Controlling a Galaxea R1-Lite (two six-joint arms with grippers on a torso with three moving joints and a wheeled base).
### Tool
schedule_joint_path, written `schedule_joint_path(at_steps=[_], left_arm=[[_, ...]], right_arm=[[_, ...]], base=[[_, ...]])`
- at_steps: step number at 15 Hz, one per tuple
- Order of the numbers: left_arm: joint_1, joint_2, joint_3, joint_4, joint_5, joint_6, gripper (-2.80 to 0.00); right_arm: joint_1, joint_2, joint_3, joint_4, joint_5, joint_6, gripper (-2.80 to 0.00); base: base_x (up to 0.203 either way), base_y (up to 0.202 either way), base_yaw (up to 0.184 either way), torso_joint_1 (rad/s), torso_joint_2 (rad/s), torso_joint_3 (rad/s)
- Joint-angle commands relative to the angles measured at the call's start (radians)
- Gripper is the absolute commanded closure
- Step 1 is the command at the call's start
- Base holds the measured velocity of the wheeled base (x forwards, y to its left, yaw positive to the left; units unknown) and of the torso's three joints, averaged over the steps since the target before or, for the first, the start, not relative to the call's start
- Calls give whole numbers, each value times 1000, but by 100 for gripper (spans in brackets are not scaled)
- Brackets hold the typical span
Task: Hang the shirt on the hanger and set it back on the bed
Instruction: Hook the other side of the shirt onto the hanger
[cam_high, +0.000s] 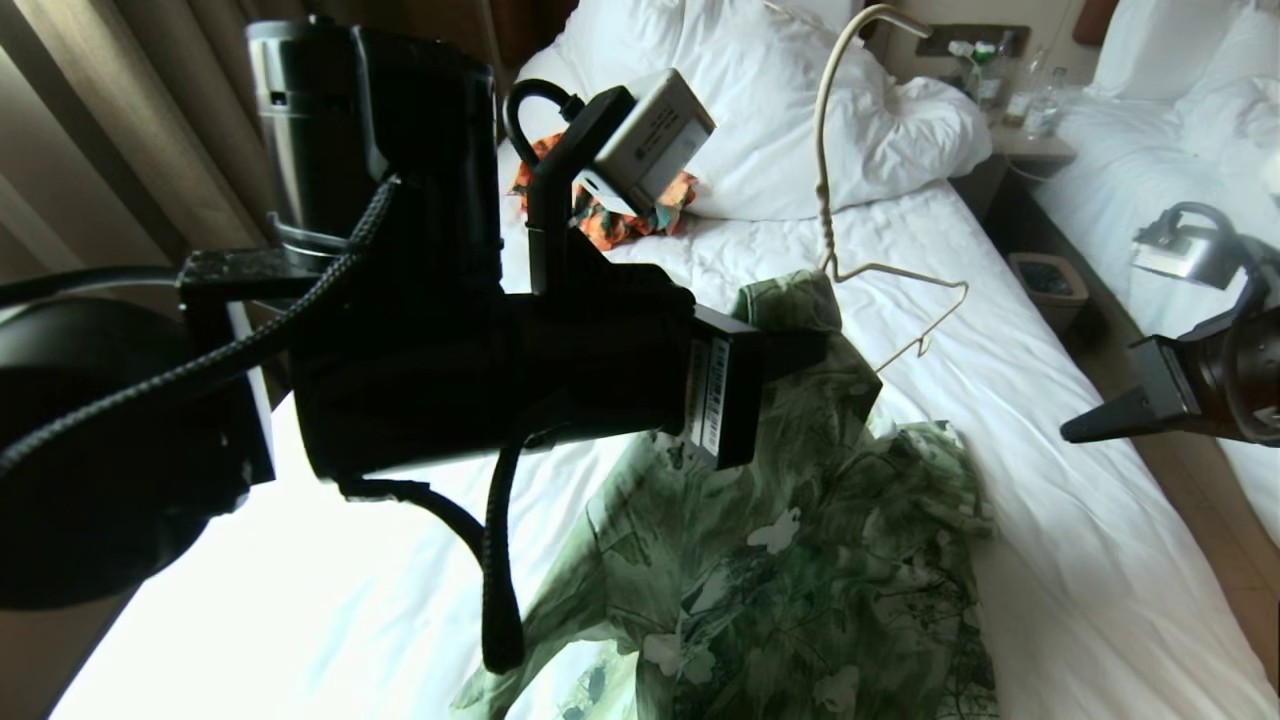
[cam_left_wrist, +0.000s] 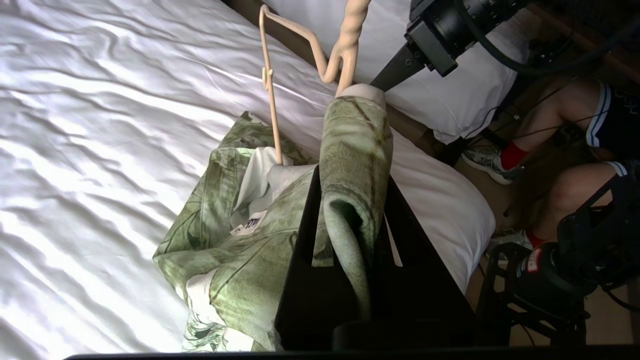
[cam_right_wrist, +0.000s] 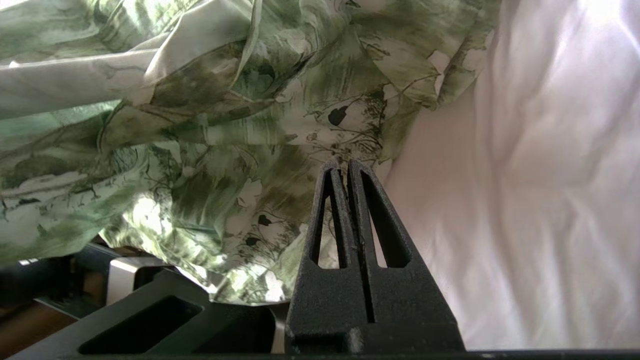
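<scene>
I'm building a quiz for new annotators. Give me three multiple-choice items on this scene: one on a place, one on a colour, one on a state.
1. Where does the orange patterned garment lie?
A. On the bed, beside the pillow
B. On the floor
C. On the nightstand

2. What colour is the hanger?
A. Red
B. Cream
C. Black

3. How is the right gripper?
A. Open
B. Shut on the hanger
C. Shut, holding nothing

Answers: 1 A, it lies on the white sheet by the pillow. 2 B, its wire is pale cream. 3 C, the fingers meet with nothing between them.
</scene>
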Motion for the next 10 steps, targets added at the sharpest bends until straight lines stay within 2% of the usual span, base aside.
schedule_joint_path(at_steps=[1,2,3,5,8,10], left_arm=[[-1,-4,0,-2,-1,-1,0],[-1,-5,0,-2,-1,-1,0],[-1,-11,0,-2,-1,-1,0],[-1,-12,0,-2,-1,0,0],[-3,-12,-5,-2,-1,1,0],[-8,-12,-4,-2,1,0,0]], right_arm=[[17,39,45,-72,9,36,0],[25,42,75,-136,19,62,0],[47,48,100,-196,24,125,-280],[87,66,133,-280,29,228,-280],[129,87,198,-398,21,291,-280],[134,105,207,-425,20,312,-280]], base=[[0,0,0,0,0,0],[0,0,0,0,0,0],[0,0,0,0,0,0],[0,0,0,0,0,0],[0,0,0,0,0,0],[0,0,0,0,0,0]])
